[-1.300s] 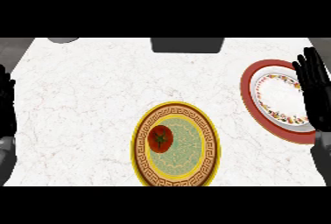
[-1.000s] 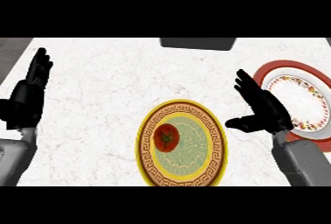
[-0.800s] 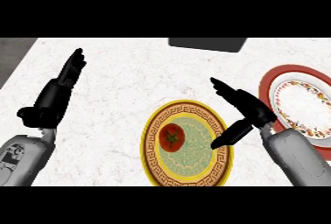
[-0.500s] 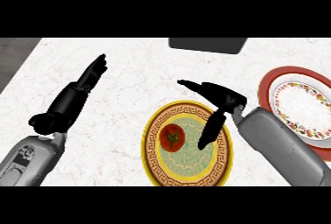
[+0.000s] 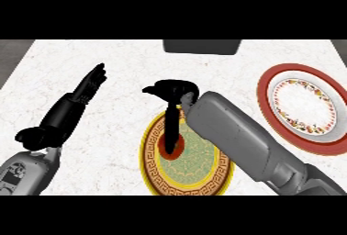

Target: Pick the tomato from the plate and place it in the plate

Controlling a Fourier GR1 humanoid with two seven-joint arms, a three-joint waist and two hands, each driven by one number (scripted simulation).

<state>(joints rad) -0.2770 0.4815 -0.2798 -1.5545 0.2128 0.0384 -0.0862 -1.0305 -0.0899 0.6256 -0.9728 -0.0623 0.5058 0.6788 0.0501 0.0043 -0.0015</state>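
Observation:
A red tomato (image 5: 178,148) lies in the left part of a green plate with a yellow patterned rim (image 5: 146,158) at the counter's front middle. My right hand (image 5: 173,90) hovers over that plate from the right. Its thumb points down over the tomato and hides most of it, so only a red edge shows. I see no finger curled round it. A white plate with a red rim (image 5: 266,91) sits at the right. My left hand (image 5: 71,107) is raised at the left, fingers straight and pointing up and away, holding nothing.
A dark block (image 5: 202,46) sits at the counter's far edge, behind the plates. White marble counter (image 5: 122,69) stretches between the left hand and the green plate. My grey right forearm (image 5: 244,142) covers the green plate's right side.
My right hand has swung left from beside the red-rimmed plate to above the green plate, its thumb now over the tomato. The left hand rose and tilted inward.

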